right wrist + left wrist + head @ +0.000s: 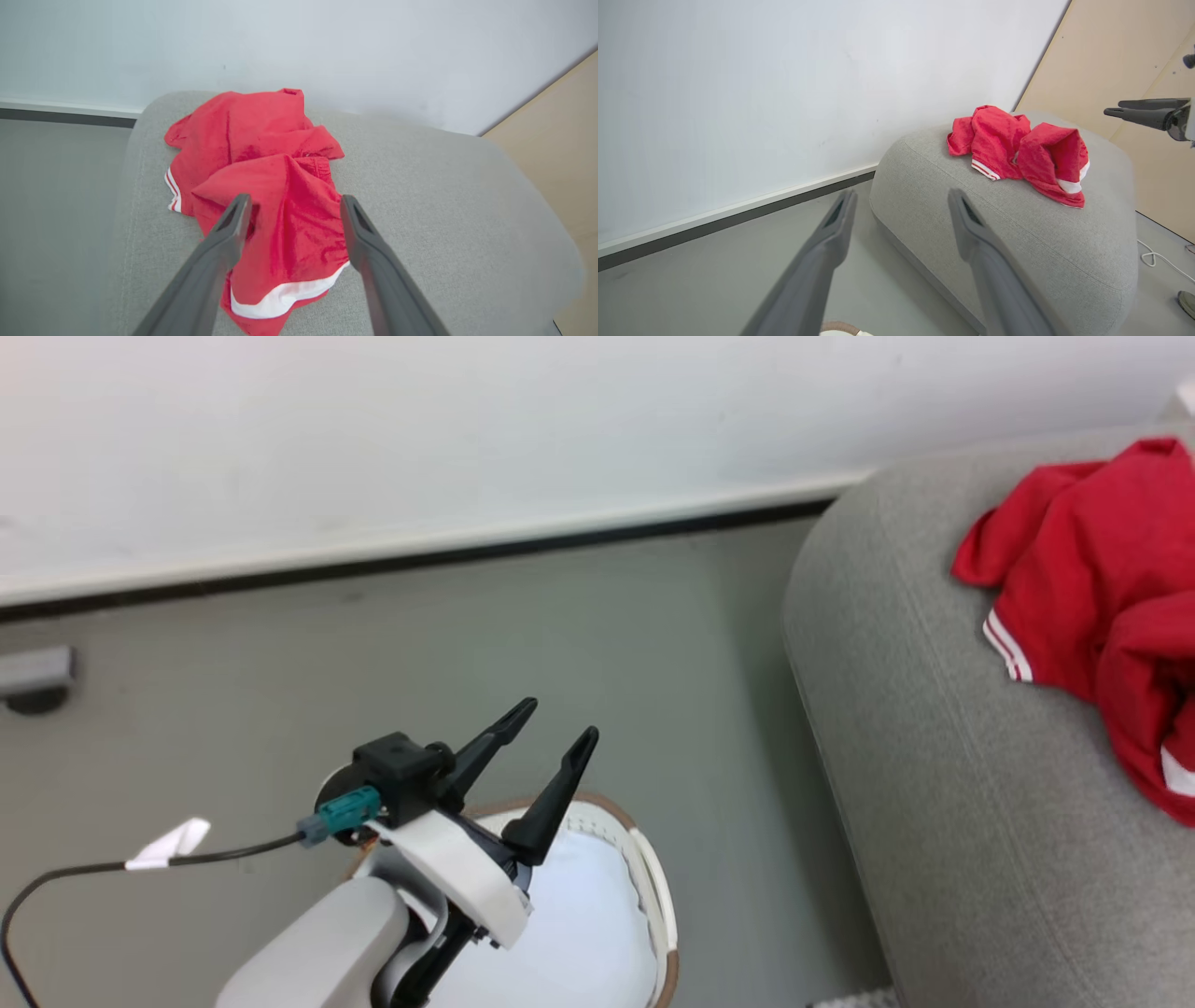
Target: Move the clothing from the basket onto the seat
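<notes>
Clothing (275,186) lies crumpled on the seat (444,210), toward two o'clock in the head view. The right gripper (295,199) hangs over it with fingers spread wide. The left gripper (558,719), fingers apart, hovers above the basket (653,877) at six o'clock.

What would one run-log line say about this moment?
clothing: lying on seat | right gripper: open, empty | left gripper: open, empty, by basket

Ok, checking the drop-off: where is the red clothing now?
The red clothing lies crumpled on top of the grey seat, at the head view's right edge, apart from the basket on the floor.
</notes>
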Robot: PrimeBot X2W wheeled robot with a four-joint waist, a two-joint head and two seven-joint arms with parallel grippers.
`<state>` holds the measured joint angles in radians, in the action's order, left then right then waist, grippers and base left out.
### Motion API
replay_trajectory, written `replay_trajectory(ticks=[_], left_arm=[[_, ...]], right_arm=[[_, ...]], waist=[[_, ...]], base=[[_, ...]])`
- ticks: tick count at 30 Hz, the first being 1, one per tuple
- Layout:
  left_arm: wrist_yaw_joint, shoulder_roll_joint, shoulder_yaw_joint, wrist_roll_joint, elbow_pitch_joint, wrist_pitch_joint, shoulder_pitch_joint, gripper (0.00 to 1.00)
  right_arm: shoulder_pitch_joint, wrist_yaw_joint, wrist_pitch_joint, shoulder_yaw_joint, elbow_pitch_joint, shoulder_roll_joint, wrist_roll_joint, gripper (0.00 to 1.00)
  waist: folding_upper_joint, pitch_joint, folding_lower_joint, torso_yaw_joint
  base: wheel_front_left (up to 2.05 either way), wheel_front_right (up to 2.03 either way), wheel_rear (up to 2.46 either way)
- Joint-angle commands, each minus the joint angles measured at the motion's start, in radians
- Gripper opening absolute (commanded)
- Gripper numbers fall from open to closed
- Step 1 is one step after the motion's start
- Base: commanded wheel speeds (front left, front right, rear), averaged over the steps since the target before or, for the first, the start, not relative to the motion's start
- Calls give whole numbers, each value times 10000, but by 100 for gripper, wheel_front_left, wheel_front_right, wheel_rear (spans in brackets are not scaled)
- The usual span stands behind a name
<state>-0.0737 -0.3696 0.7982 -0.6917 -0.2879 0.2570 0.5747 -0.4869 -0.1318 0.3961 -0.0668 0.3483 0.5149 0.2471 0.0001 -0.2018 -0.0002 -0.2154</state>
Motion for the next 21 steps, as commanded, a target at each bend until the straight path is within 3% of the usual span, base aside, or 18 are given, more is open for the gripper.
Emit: replay_trajectory(ticks=[1,5,10,21], left_arm=[[42,1,-73,-55,-57,59,-186,100],[272,103,-496,-165,-176,63,-385,100],[597,87,-1376,-194,-82,68,-795,100],[1200,-155,-3741,295,28,68,-2263,100]], right_arm=[[214,23,-99,76,-187,186,47,100],[566,23,-532,272,-963,151,420,100],[943,24,-1200,343,-1631,-467,878,100],[2004,23,-3478,324,-2079,-2477,622,100]], waist=[[-1,694,2,235],[-1,1259,2,651],[-1,1809,2,1163],[-1,2155,2,2051]], base=[[0,0,0],[0,0,0],[0,0,0],[0,0,0]])
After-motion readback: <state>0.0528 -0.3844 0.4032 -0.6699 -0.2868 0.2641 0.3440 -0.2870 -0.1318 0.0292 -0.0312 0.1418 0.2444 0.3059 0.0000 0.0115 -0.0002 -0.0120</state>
